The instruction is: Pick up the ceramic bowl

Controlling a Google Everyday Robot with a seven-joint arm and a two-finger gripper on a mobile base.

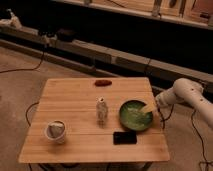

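The green ceramic bowl sits on the right part of the wooden table, about midway between front and back. My gripper comes in from the right on a white arm and hangs over the bowl's right rim, with its pale fingers reaching down toward the bowl.
A small whitish cup stands at the front left. A small bottle stands left of the bowl. A black flat object lies in front of the bowl. A reddish item lies at the table's back edge. Cables run over the floor.
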